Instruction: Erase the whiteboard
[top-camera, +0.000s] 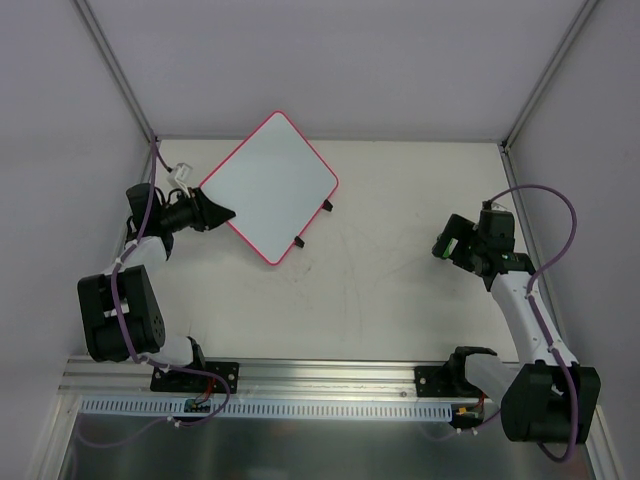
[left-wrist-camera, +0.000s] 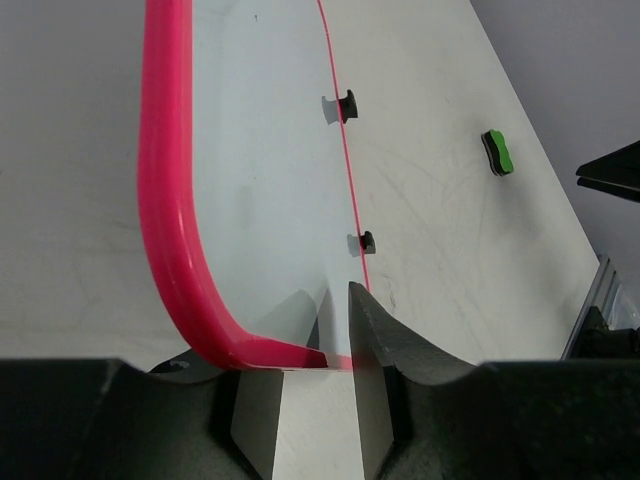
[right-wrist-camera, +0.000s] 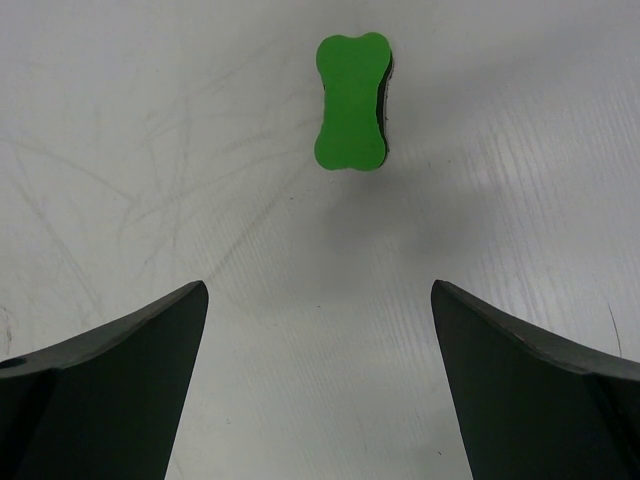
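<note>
left fingers (left-wrist-camera: 372, 400) pinching whiteboard (left-wrist-camera: 260, 200) corner | right fingers (right-wrist-camera: 120, 370) wide, well apart from it | light, stiff, slick i'd guess; grip rim

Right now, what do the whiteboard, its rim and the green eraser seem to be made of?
The whiteboard: smooth glossy white panel, perhaps coated metal or melamine; the look leaves it open. Its rim: pink-red moulded plastic, judging by the shiny highlight along its rounded edge. The green eraser: matte, likely foam, with a dark felt-like layer on one side.
</note>
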